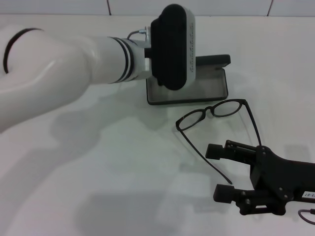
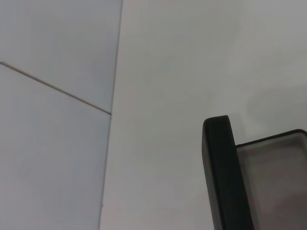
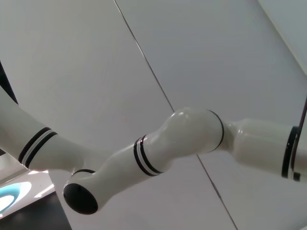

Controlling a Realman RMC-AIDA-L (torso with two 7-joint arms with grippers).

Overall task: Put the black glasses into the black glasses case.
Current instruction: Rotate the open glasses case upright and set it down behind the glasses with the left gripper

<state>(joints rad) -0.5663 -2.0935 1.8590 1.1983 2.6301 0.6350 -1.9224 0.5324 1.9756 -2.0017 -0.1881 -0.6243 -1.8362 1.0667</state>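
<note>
The black glasses (image 1: 216,110) lie unfolded on the white table, lenses toward the case and temple arms reaching toward me. The black glasses case (image 1: 187,91) lies open behind them, grey lining up and its lid (image 1: 212,60) standing at the back. My right gripper (image 1: 213,171) is open high at the near right, and one temple's tip shows between its fingers (image 1: 216,150). I cannot tell whether it touches them. My left gripper (image 1: 172,46) holds the case's lid. The left wrist view shows the case's lid edge (image 2: 223,177) and lining (image 2: 278,182).
The white table (image 1: 98,172) runs out to the left and front. A tiled wall (image 1: 187,7) stands behind it. The left arm (image 3: 158,153) crosses the right wrist view in front of wall panels.
</note>
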